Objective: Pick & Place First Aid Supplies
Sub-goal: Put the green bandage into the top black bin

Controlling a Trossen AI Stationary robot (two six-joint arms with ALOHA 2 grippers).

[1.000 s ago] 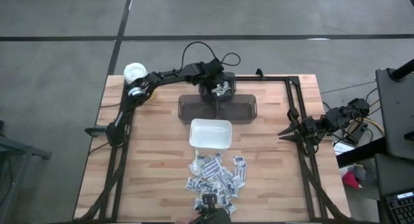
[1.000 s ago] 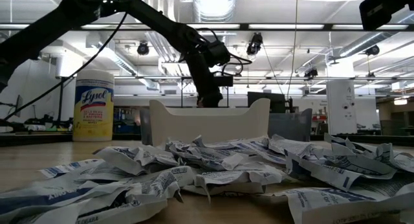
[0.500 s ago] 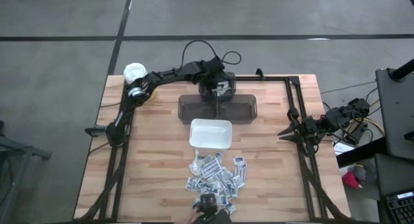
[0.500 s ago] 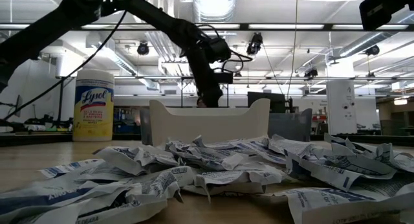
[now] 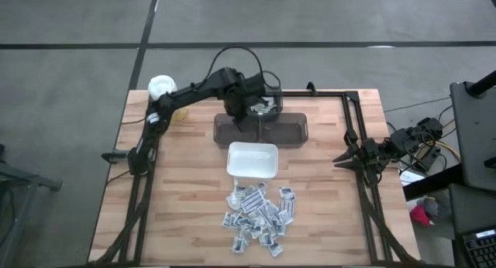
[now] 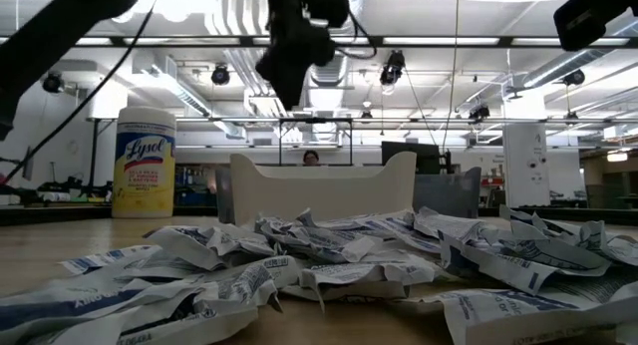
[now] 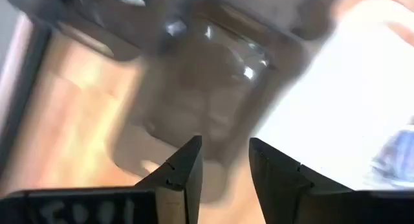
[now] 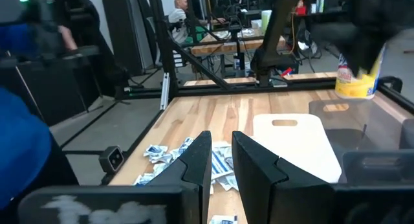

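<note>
Small flat white-and-blue first aid packets point(image 5: 260, 214) lie heaped on the wooden surface point(image 5: 178, 206) near the white rectangular dish point(image 5: 252, 160). My left hand point(image 7: 223, 169), fingers parted and empty, hovers above the dark clear plastic bin point(image 5: 262, 127); I'd lift clear before swinging toward the heap.

A wooden table point(image 5: 178, 190) is shown bearing a dark clear tray point(image 5: 287, 130) near its far edge, a white dish point(image 5: 252, 160) at its middle, scattered first aid packets point(image 5: 260, 212) toward its near edge, and a yellow canister point(image 5: 162, 87) at its far left corner.
</note>
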